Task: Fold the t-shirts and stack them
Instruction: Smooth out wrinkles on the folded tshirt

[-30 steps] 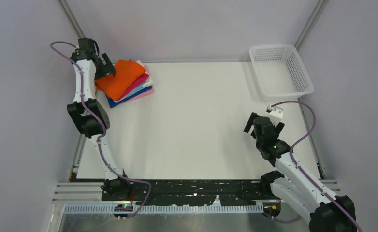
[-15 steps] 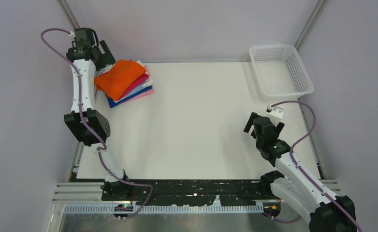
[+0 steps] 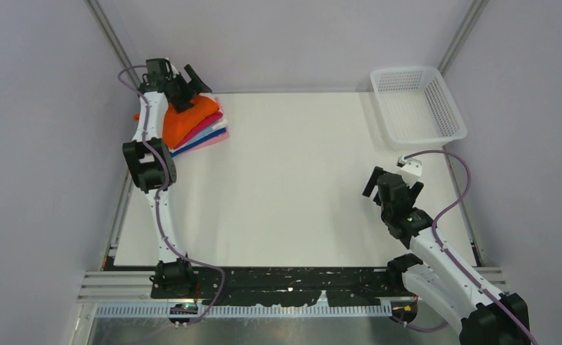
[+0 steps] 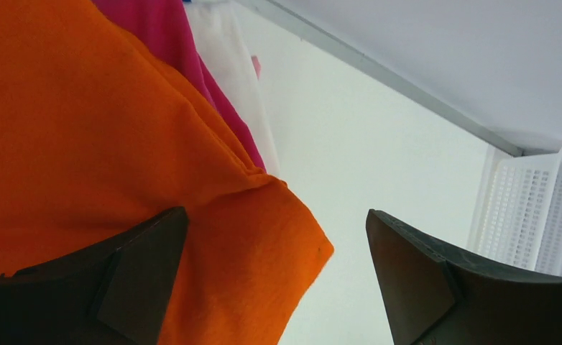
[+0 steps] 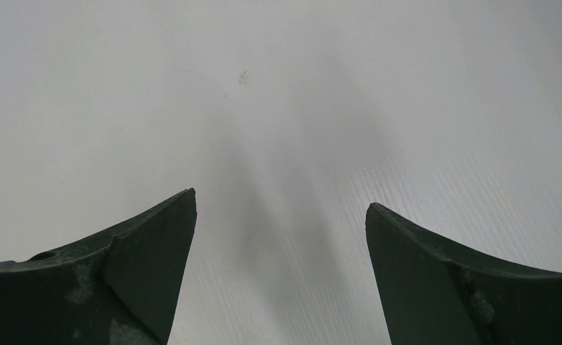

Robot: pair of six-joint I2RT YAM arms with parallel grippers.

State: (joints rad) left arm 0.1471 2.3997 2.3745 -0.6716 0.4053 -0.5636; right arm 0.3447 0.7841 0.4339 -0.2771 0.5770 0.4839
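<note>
Hovering at the far left, the left gripper (image 3: 187,85) has jaws apart, the orange t-shirt (image 3: 188,118) corner between them; the right gripper (image 3: 392,181) gapes likewise above the table (image 3: 300,165).

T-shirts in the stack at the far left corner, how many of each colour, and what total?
orange t-shirt: 1
magenta t-shirt: 1
white t-shirt: 1
light blue t-shirt: 1, thin edge only, less sure
pink t-shirt: 1
dark blue t-shirt: 1
Total: 6
</note>
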